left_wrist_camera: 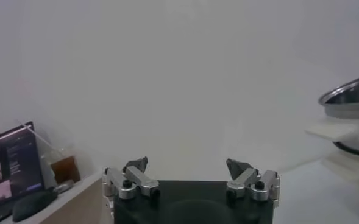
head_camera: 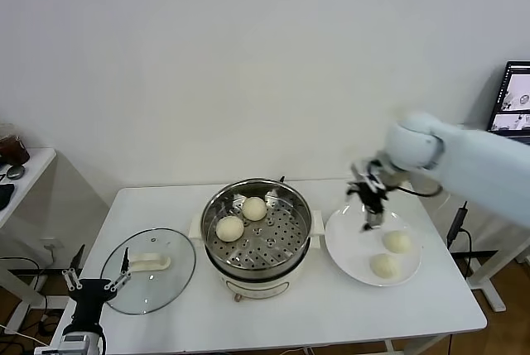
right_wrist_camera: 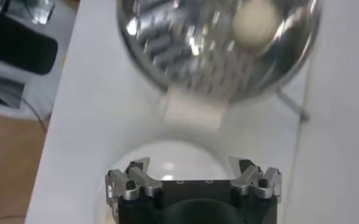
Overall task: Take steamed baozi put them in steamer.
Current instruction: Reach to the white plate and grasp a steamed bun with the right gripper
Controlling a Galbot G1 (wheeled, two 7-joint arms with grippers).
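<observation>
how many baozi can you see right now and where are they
4. Two sit on the perforated tray in the steamer: one at its back, one toward its left. Two lie on the white plate to the steamer's right: and. None looks hidden.

steamer (head_camera: 258, 231) top open, lid (head_camera: 149, 270) off to left, plate (head_camera: 352, 243) rim w/ bare room
</observation>
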